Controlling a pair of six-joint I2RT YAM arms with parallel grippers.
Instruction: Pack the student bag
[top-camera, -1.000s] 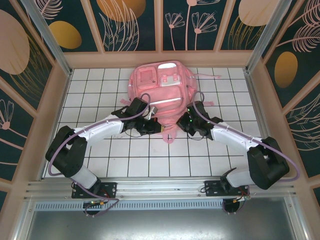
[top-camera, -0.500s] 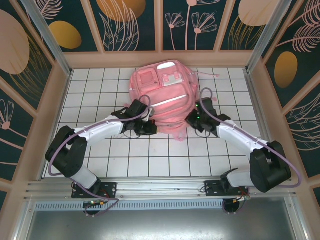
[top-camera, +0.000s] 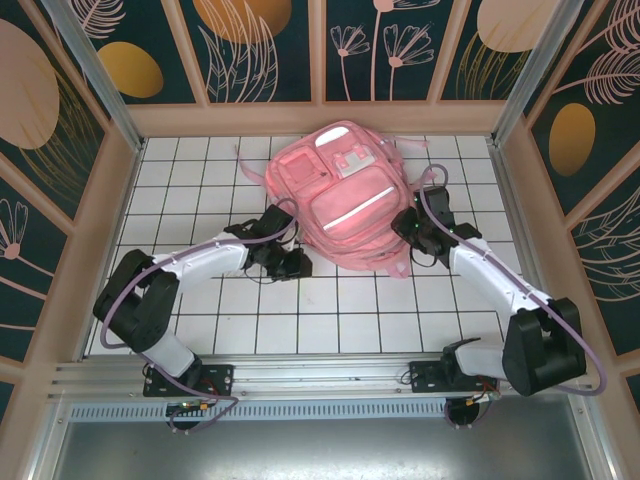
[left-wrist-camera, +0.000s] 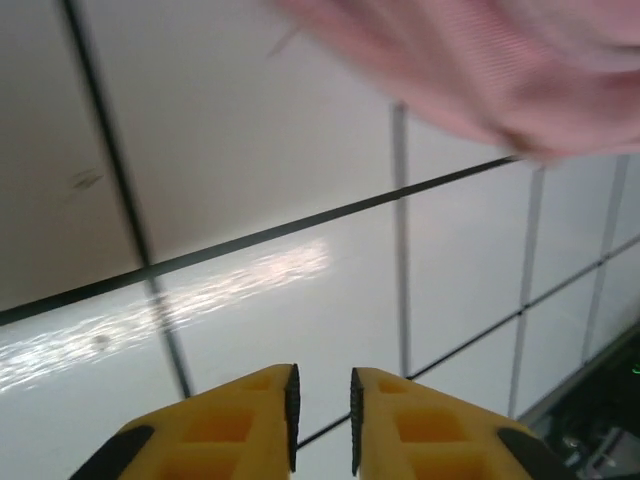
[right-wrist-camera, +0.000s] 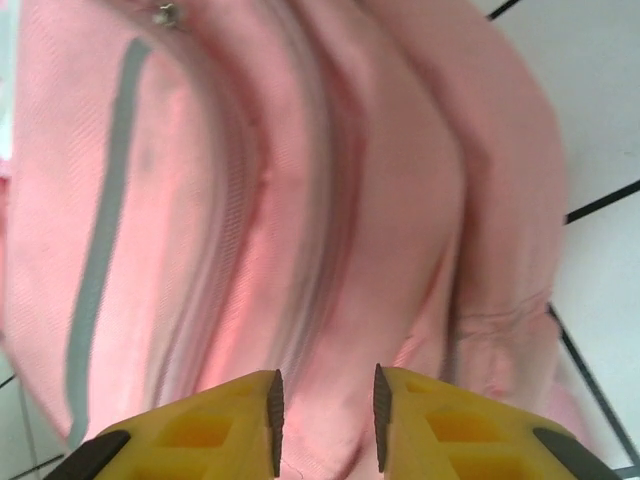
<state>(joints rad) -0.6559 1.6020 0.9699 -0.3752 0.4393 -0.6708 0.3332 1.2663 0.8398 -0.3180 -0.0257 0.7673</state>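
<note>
Looking from the top external camera, the student bag lies pocket-side up on the white tiled desk, slanted, with its far end close against the far wall's wooden ledge and its near edge about mid-desk. The left fingers sit low over the tiles just beside the bag's near-left edge, apart from it. The right fingers are tight against the bag's right edge, and whether they touch it cannot be told from above. Open tiles run along the whole left side, the far-right corner and the near rows between the two arms, up to the metal rail. From the left wrist camera, the left fingers stand a narrow slot apart with bare tile and a dark grout line showing through the gap. The blurred pink edge of the bag crosses the upper right, well beyond the tips, leaving free desk ahead. From the right wrist camera, the right fingers are parted a little wider, holding nothing I can make out. The bag, with its seams and a grey strip, rises directly ahead, and white tile shows past its right edge.
</note>
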